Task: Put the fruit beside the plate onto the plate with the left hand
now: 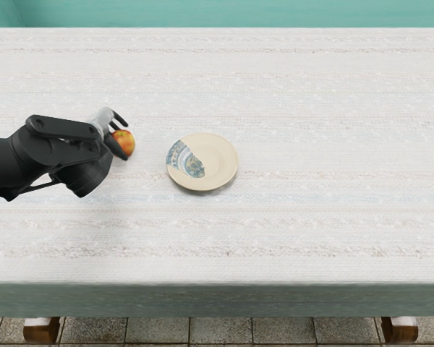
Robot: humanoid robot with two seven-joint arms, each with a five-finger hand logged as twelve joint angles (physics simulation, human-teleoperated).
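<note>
Nearest to me on the feed is a strip of tiled floor (202,331) with two wooden feet (42,330) of the table showing, then the grey front edge, then the broad pale worktop (289,231), bare across its near half. Further in, the dark left arm (29,155) comes in from the picture's left edge, and at its end the left robot hand (108,134) has its fingers curled around the fruit (124,142), a small round red-and-yellow thing sitting at the fingertip end of the hand, on the side that faces the plate. I read that as a grip. I cannot tell from this one view whether the fruit is clear of the worktop or resting on it. Being round, the fruit has no long axis to line up. The plate (220,155) lies to the picture's right of the fruit, near it but apart, with a gap of bare worktop between, and it sits a touch closer to me than the fruit does. Its left part carries a blue pattern, the rest is plain cream, and nothing lies on it. So the move I judge comes next is a short carry rightward and slightly toward me, then a release over the plate's middle. The right arm does not show at all. Beyond the plate the worktop runs on to its far edge under a teal wall (217,13).
</note>
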